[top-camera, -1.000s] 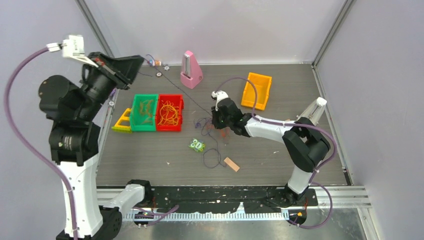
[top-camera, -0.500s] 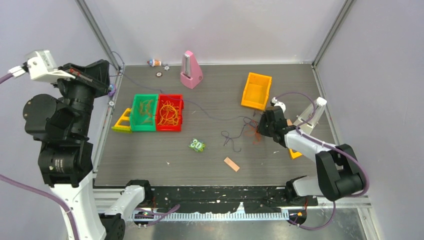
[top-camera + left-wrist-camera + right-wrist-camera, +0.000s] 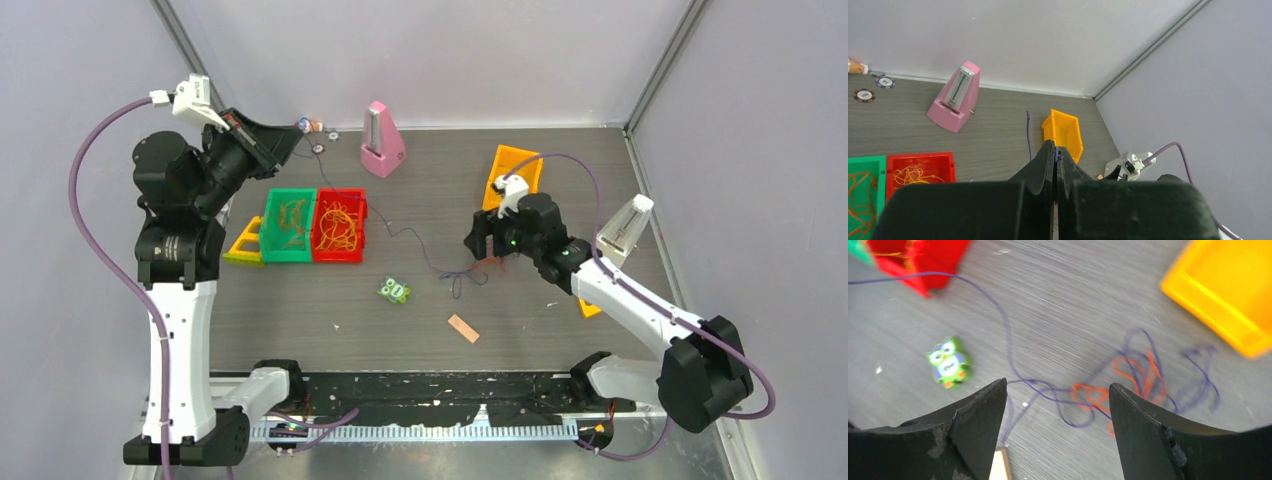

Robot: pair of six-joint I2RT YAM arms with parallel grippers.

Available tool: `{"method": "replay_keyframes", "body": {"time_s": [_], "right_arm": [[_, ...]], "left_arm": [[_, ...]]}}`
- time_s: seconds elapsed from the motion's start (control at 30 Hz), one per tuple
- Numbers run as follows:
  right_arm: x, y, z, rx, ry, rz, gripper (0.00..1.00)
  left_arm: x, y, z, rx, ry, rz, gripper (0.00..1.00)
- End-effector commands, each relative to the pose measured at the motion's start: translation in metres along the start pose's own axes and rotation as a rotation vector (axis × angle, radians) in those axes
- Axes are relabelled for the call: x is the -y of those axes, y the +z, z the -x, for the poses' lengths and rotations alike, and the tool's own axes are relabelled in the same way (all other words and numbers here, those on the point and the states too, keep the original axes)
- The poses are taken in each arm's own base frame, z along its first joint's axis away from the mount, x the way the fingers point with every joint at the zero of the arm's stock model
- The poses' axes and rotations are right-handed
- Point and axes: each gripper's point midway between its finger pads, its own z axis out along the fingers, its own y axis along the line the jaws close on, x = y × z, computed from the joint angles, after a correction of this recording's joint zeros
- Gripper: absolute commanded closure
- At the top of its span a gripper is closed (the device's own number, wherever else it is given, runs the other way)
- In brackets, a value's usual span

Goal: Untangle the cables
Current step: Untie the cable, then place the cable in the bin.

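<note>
The cables are thin purple and orange strands, tangled on the table (image 3: 560, 200) near its middle (image 3: 468, 272). One purple strand (image 3: 385, 225) runs from the tangle past the red bin up to my left gripper (image 3: 288, 137), raised at the back left. In the left wrist view that gripper (image 3: 1054, 146) is shut on the purple strand, whose free end (image 3: 1028, 131) pokes out beyond the tips. My right gripper (image 3: 484, 242) hovers over the tangle. The right wrist view shows it (image 3: 1057, 387) open, with purple and orange loops (image 3: 1128, 375) lying below and nothing held.
A red bin (image 3: 340, 247) with orange strands and a green bin (image 3: 288, 250) sit at the left, beside a yellow piece (image 3: 244, 243). A pink metronome (image 3: 380, 140), an orange bin (image 3: 512, 175), a green owl toy (image 3: 394, 291), a tan block (image 3: 462, 328) and a white metronome (image 3: 622, 232) stand around.
My right gripper opened and let go of the tangle, after dragging it right and coming partway back. The left arm swung left and back, still shut on the purple strand.
</note>
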Motion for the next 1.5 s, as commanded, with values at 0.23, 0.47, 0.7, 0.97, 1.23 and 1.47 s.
{"method": "replay_keyframes", "body": {"time_s": [0.23,0.47,0.7,0.97,1.23,1.47], "right_arm": [[-0.126,0.031,0.033,0.021,-0.351,0.383,0.15],[-0.153,0.078,0.017,-0.028,-0.346,0.438,0.16],[-0.153,0.065,0.067,0.085,-0.272,0.359,0.94],[-0.17,-0.122,0.296,0.533,-0.28,0.301,0.94],[-0.152,-0.124,0.306,0.482,-0.15,0.245,0.94],[-0.113,-0.093,0.284,0.394,-0.062,0.178,0.94]], "left_arm": [[0.046,-0.044,0.046,0.157,0.106,-0.076,1.0],[0.058,-0.064,0.067,0.217,0.149,-0.045,1.0],[0.033,-0.049,0.048,0.175,0.136,0.005,1.0],[-0.026,0.026,-0.085,-0.127,-0.054,-0.04,1.0],[-0.002,0.066,-0.15,-0.288,-0.055,-0.169,1.0],[0.017,0.083,-0.154,-0.294,-0.041,-0.238,1.0]]}}
